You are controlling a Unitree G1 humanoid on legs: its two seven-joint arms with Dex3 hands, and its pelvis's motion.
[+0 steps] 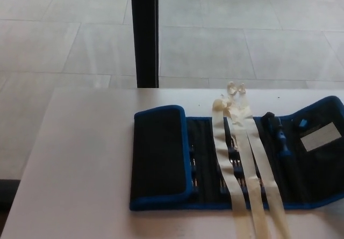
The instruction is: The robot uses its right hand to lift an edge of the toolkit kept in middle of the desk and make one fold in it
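A black toolkit roll with blue edging (236,158) lies across the white desk (80,164). Its left end flap (158,152) is folded over onto the body. The open middle shows tools in pockets, among them a blue-handled tool (280,138). Three cream cloth straps (244,169) lie over it, knotted at the far edge and running off the near edge. A white label (321,137) sits on the right part, whose far corner is raised a little. Neither hand shows.
A black vertical post (144,32) stands beyond the desk's far edge. Grey tiled floor lies behind and to the left. The left half of the desk is bare white surface.
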